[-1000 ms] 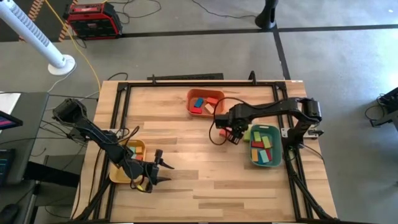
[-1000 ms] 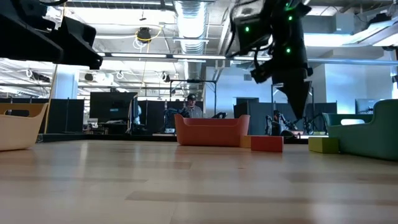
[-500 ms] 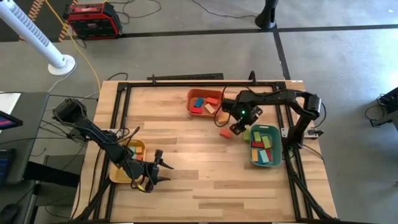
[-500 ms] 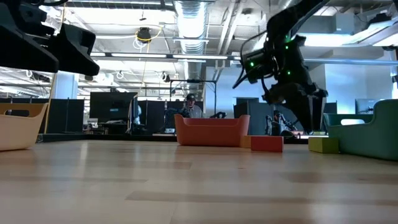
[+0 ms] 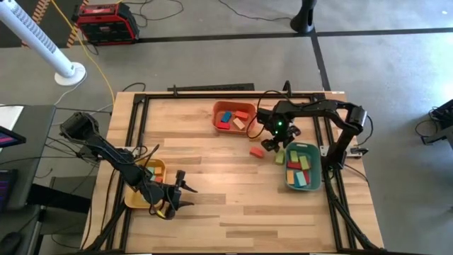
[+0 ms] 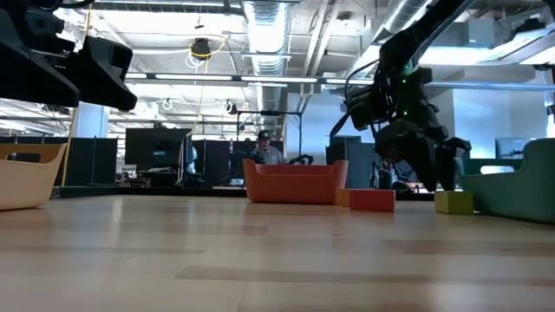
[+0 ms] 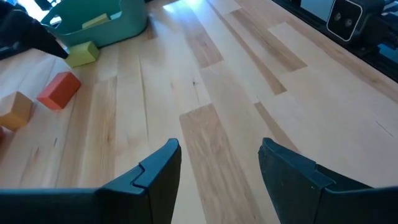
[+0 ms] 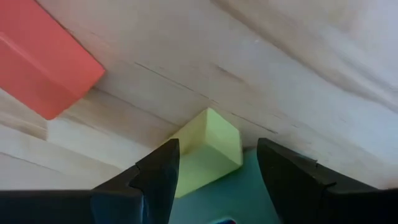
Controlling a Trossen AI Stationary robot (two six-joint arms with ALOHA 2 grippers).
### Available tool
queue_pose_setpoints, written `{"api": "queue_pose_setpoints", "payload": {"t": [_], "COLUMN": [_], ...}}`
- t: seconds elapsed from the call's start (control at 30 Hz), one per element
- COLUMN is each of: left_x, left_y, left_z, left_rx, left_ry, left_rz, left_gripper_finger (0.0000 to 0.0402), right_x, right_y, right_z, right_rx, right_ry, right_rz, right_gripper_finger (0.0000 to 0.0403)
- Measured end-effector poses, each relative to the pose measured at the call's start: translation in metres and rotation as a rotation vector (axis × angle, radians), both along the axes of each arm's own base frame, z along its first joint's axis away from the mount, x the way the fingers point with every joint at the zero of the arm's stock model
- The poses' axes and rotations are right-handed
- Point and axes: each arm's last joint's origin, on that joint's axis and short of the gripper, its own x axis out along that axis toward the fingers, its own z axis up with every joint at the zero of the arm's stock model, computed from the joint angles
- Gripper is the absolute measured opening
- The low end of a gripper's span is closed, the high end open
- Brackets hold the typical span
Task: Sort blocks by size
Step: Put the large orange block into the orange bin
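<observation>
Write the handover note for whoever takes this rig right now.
Right gripper: open, empty, over the yellow-green block beside the green tray.
Left gripper: open, empty, waiting near the yellow tray.
Done: blocks already lie in the orange tray and the green tray.
Left: red block, yellow-green block and a tan block loose on the table.

Orange tray (image 5: pixel 233 108), green tray (image 5: pixel 308 185), yellow tray (image 5: pixel 134 202) (wooden table (image 5: pixel 226 205))

Red block (image 5: pixel 256 151): flat, right of centre, high view.
Yellow-green block (image 5: pixel 280 155): just right of it.
Other blocks (image 5: pixel 300 166): lying mixed in trays, upper centre and right.
</observation>
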Motion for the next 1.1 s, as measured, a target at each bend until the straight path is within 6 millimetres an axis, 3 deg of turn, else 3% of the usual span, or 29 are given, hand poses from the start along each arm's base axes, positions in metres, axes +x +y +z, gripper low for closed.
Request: {"api": "queue_pose_setpoints", "payload": {"t": [0.43,0.77,0.97,1.1], "left_x": [-0.001,0.001,0.007,0.013], "left_y": [0.000,0.003,0.011,0.020], "left_z": [-0.001,-0.001,-0.001,-0.001], "left_rx": [0.013,0.015,0.037,0.061], "left_ry": [0.012,0.013,0.010,0.005], "left_rz": [-0.001,0.009,0.041,0.080], "left_gripper_finger": [0.0206,0.0206,0.0206,0.0206], "right_x": [0.001,0.033,0.034,0.045], "right_y": [0.005,0.025,0.030,0.043], "right_z": [-0.001,-0.001,0.005,0.014], "right_rx": [0.007,0.091,0.087,0.061], "right_ry": [0.009,-0.291,-0.246,-0.265], "right_rz": [0.005,0.088,0.108,0.159], "right_gripper_finger": [0.0250,0.0250,0.0250,0.0250]}}
